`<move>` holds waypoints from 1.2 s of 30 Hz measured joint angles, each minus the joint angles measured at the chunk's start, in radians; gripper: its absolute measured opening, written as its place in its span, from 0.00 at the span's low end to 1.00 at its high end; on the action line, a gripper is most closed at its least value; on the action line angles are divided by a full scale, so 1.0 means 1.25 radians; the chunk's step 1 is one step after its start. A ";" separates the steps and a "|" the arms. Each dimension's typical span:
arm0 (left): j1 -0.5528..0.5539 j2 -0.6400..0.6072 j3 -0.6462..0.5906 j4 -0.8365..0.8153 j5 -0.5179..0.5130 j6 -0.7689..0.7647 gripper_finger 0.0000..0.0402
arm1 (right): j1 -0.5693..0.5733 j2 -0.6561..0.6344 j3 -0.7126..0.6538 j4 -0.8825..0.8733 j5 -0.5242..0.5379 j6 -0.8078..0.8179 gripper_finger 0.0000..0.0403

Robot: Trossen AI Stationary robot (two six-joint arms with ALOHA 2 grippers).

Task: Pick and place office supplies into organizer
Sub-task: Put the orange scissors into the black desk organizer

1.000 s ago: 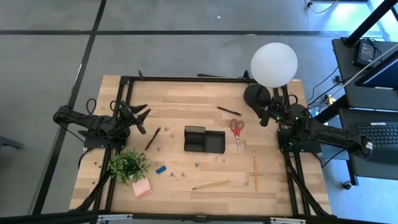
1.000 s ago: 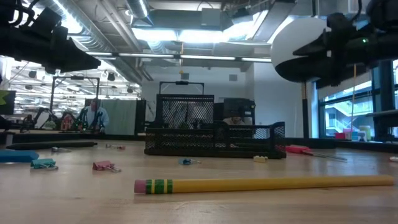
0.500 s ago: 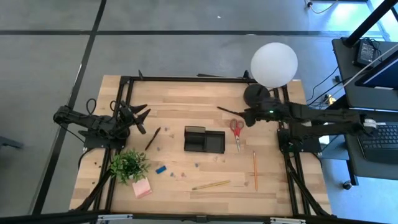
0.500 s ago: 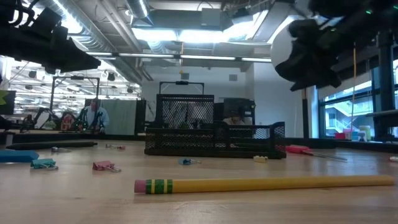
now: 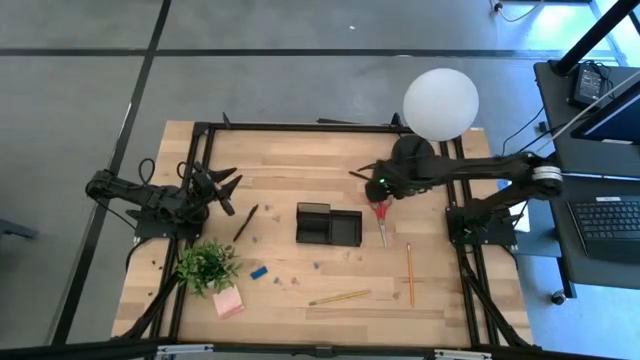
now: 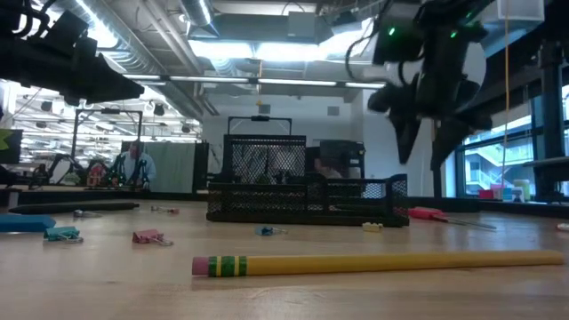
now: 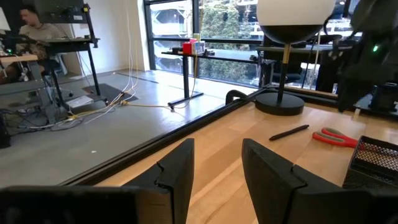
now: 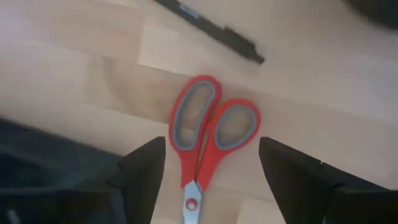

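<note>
From above, the table has bare wood along its far edge and between the organizer and the left arm. Scissors lie just right of the organizer, handles toward the lamp base; a pen lies just beyond them. Right gripper hangs over the scissor handles, left gripper waits near the left edge, by another pen. Near side holds a plant, sticky pad, eraser and two pencils.

At table level, right gripper hangs above the scissors, fingers spread, touching nothing. A pencil lies across the front; clips scattered left of the organizer.

Left wrist: left gripper partly open, empty, open wood ahead up to the table edge.

Right wrist: right gripper partly open, scissor handles between the fingers, no contact.
</note>
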 joint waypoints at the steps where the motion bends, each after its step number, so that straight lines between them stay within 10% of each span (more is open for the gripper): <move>1: 0.000 0.000 0.000 0.000 0.000 0.000 0.32 | 0.000 0.022 0.000 0.005 -0.006 0.010 0.65; 27: 0.000 0.000 0.000 0.000 0.000 0.000 0.32 | -0.035 0.163 0.000 0.070 -0.045 0.047 0.65; 36: 0.000 0.000 0.000 0.000 0.000 0.000 0.32 | -0.035 0.163 0.000 0.080 -0.045 0.047 0.51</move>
